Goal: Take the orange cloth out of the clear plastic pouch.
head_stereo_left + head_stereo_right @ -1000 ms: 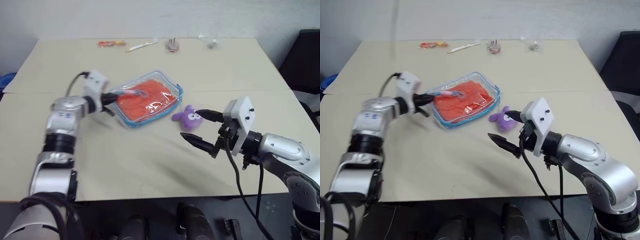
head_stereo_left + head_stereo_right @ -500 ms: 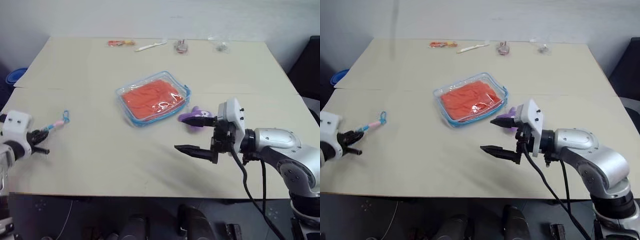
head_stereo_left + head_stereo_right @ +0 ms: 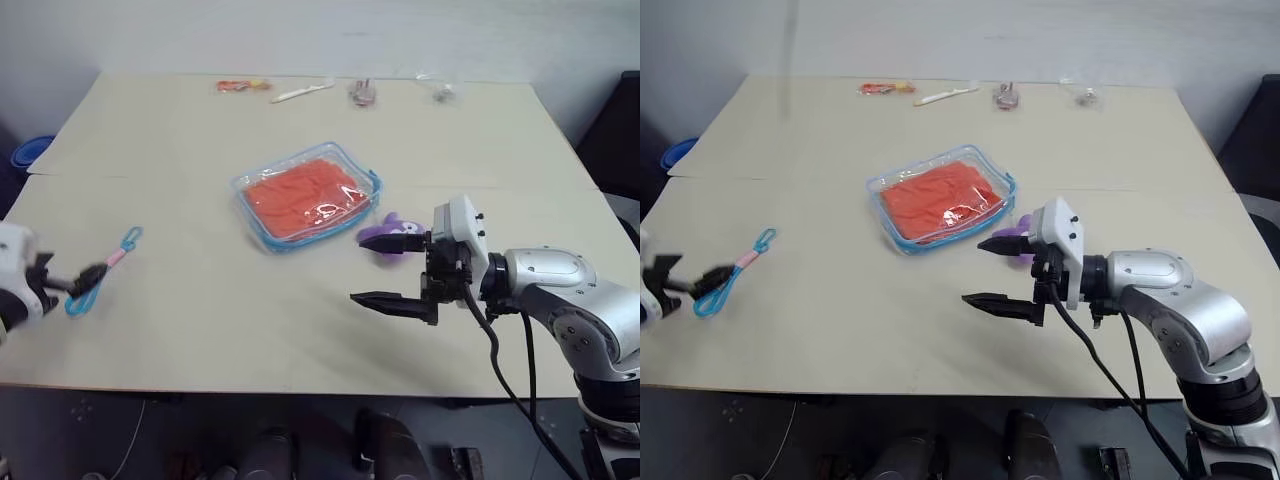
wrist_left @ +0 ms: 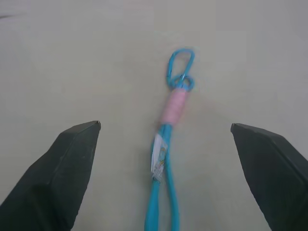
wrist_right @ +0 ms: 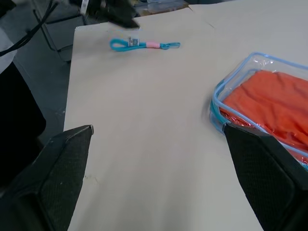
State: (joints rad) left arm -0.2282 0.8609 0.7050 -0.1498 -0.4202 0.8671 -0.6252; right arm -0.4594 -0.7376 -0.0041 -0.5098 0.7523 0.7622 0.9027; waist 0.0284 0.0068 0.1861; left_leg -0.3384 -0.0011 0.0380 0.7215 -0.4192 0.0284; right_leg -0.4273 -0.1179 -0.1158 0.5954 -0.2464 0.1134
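The clear plastic pouch (image 3: 262, 196) with light blue trim lies flat at the middle of the table, and the orange cloth (image 3: 300, 190) is inside it. My right gripper (image 3: 975, 271) is open and empty, just right of the pouch and nearer the front edge, pointing left. The right wrist view shows a corner of the pouch (image 5: 219, 103) and the cloth (image 5: 274, 98). Far off at the table's left edge, my left gripper (image 4: 163, 127) is open. A blue strap (image 4: 174, 106) with a pink sleeve lies loose on the table between its fingers.
A purple plush toy (image 3: 385, 235) lies against the pouch's right corner, beside my right gripper. Small items line the far edge: an orange packet (image 3: 240, 86), a white stick (image 3: 300, 92), and two small objects (image 3: 362, 92) (image 3: 440, 90). A black chair (image 3: 615, 130) stands to the right.
My left gripper pulled the blue strap away from the pouch to the table's left edge, then opened and let it go. The right gripper moved a little to the left. The camera shifted.
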